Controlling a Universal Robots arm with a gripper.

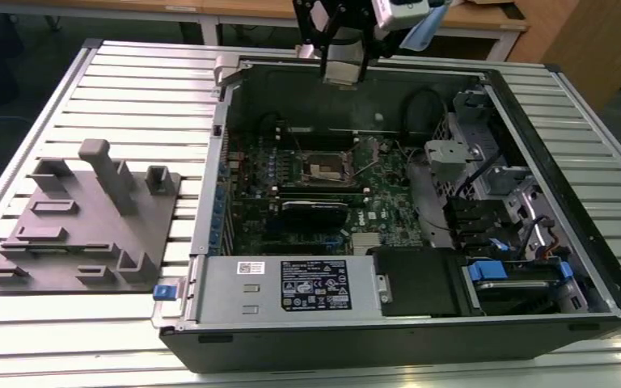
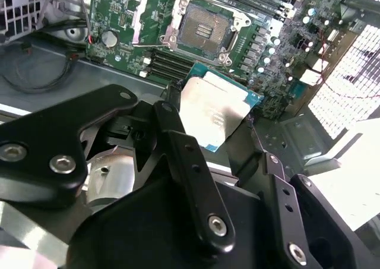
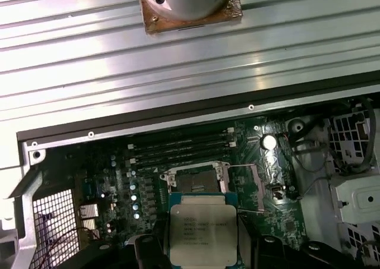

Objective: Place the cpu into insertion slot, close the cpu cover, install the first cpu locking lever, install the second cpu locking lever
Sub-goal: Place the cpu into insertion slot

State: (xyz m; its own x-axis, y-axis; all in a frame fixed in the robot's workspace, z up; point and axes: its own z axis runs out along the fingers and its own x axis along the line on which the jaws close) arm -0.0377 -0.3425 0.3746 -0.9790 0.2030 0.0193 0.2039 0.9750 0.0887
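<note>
claw [image 2: 212, 132] clamped on the cpu [image 2: 217, 111] by its edges, hanging above open case [image 1: 289, 343] | insertion slot [image 2: 205, 31] uncovered, well apart from chip | risk: tilt or offset on descent could bend socket contacts; thin edge grip may slip

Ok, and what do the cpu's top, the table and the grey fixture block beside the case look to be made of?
The cpu: the top looks like silvery metal with a dull sheen, and a green board edge shows beneath. The table: probably aluminium, from its ribbed pale slats with a metallic shine. The grey fixture block: matte, uniform grey, likely plastic, though not certain.
</note>
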